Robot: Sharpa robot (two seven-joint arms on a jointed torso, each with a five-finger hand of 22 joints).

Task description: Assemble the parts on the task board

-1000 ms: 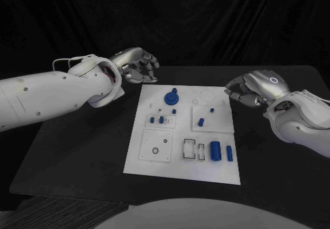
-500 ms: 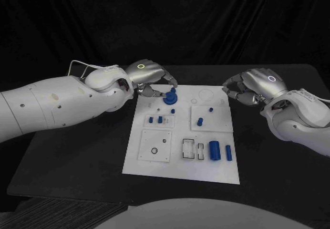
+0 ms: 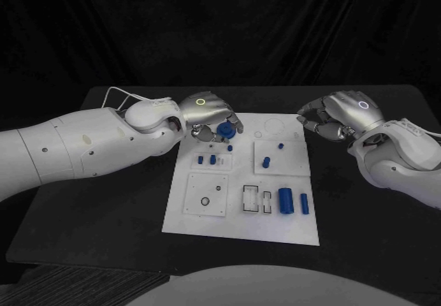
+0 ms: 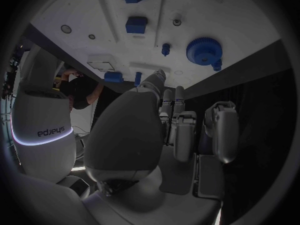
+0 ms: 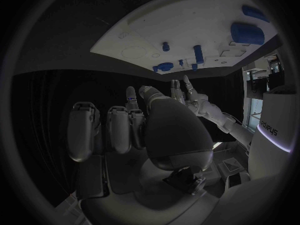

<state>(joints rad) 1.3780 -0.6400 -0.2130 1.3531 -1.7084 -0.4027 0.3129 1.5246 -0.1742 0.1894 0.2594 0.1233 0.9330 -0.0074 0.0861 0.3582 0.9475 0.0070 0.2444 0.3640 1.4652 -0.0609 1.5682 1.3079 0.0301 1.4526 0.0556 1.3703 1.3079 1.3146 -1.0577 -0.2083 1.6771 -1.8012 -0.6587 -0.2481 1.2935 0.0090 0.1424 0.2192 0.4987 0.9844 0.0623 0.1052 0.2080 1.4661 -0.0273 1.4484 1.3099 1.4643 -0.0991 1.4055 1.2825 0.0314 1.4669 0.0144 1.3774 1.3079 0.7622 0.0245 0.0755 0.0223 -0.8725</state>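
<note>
The white task board (image 3: pixel 276 234) lies mid-table with blue parts on it. A blue gear (image 3: pixel 225 130) stands near the board's far left corner. My left hand (image 3: pixel 209 113) hovers right over the gear, fingers loosely spread around it without touching; the left wrist view shows the gear (image 4: pixel 203 51) apart from the fingertips (image 4: pixel 157 76). My right hand (image 3: pixel 335 118) hangs at the board's far right corner, fingers curled in and holding nothing. A thick blue cylinder (image 3: pixel 287 200) and a thin bar (image 3: pixel 304 203) lie near the board's front right.
Small blue pegs (image 3: pixel 230 148) (image 3: pixel 280 146) and blocks (image 3: pixel 213 159) (image 3: pixel 266 162) stand in the board's middle plates. Rectangular slots (image 3: pixel 252 198) and a round hole (image 3: pixel 206 201) lie nearer me. Black table (image 3: pixel 101 210) surrounds the board; my left forearm (image 3: pixel 83 150) spans its left side.
My left hand has swung from beyond the board's far left corner to just above the blue gear. The right hand has stayed where it was.
</note>
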